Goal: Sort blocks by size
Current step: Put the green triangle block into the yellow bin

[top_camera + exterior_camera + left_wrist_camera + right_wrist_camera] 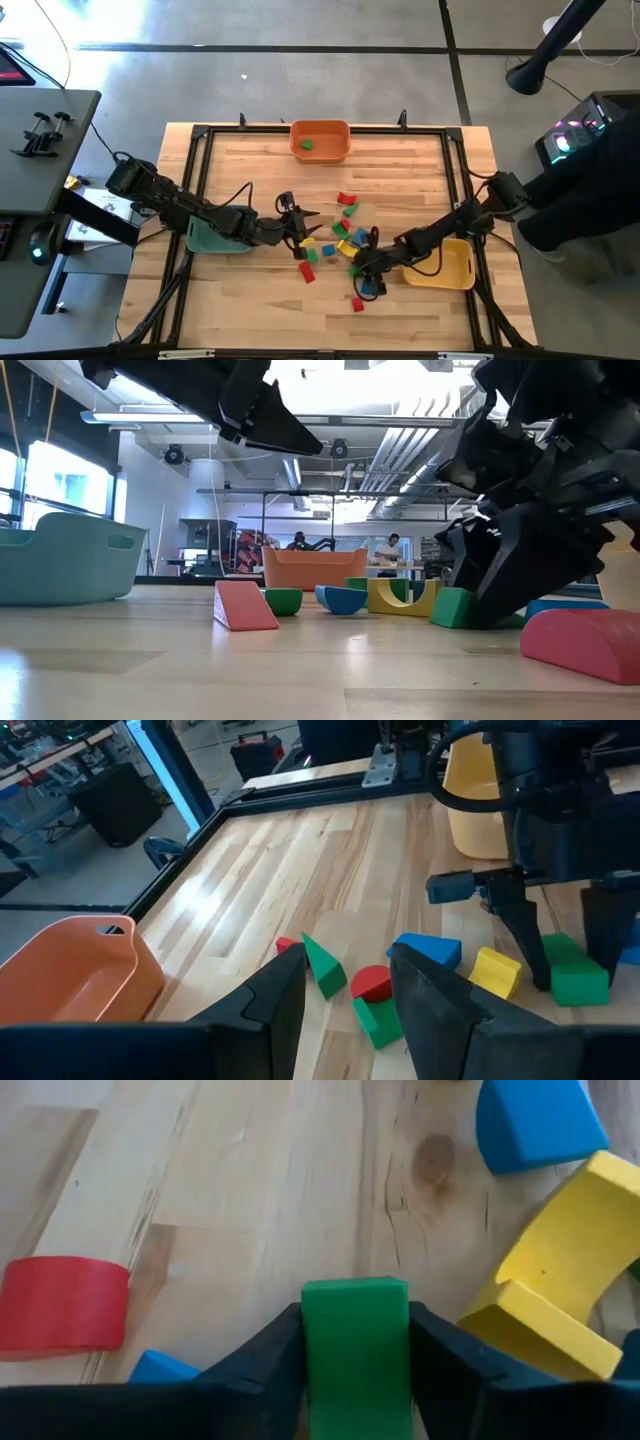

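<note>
The right gripper (355,1365) is down among the blocks near the middle of the desk (260,170), and a green block (355,1335) sits squarely between its two fingers, both pressed against the block's sides, so it grips that block. Just beside it in the right wrist view lie a red block (60,1302), two blue blocks (535,1120) and a yellow arch-shaped block (565,1280). The left gripper (350,995) hangs well above the desk at the other edge of the cluster, its fingers partly apart with nothing between them; ahead of it lie a green wedge (322,963), a red round-topped block (372,983) and a small yellow block (497,970). Three bins stand on the desk: an orange bin (320,140) at the far edge holding one green block (306,144), a teal bin (215,238) under the left arm, and a yellow bin (445,265) under the right arm; the contents of these two cannot be made out.
</note>
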You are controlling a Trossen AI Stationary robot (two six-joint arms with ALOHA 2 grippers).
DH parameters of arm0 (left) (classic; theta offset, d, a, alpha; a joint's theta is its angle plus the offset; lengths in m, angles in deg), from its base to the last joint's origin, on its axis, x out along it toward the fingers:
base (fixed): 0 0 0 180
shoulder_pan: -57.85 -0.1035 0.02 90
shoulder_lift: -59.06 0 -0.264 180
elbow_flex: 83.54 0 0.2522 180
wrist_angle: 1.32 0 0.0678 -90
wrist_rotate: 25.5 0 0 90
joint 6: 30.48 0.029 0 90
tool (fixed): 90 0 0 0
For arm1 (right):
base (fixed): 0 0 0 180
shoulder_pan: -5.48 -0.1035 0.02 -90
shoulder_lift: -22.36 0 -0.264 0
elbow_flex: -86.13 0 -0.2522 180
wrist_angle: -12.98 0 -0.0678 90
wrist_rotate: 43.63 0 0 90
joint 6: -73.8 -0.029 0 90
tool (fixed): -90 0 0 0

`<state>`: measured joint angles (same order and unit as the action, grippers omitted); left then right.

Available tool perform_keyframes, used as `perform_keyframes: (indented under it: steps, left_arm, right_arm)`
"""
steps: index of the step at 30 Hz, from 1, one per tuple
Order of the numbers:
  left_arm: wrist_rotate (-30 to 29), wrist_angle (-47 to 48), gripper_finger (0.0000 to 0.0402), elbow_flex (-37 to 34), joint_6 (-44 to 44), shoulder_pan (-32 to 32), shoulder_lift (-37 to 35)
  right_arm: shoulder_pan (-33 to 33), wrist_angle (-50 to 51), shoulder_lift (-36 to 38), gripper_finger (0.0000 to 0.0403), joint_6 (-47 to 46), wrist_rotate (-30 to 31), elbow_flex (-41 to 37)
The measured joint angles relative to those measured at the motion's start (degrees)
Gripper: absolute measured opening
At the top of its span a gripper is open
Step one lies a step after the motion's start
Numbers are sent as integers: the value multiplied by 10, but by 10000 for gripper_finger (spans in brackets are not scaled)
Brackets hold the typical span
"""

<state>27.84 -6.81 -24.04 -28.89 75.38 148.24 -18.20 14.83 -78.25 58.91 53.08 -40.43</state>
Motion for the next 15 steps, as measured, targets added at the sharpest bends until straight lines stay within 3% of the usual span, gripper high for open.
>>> perform_keyframes:
  steps: [7,15]
  left_arm:
    - [0,0,133,0,1,1,0]
    - [0,0,133,0,6,1,0]
  right_arm:
    - [-7,72,42,130,8,24,38]
    - [-116,392,170,130,-94,103,167]
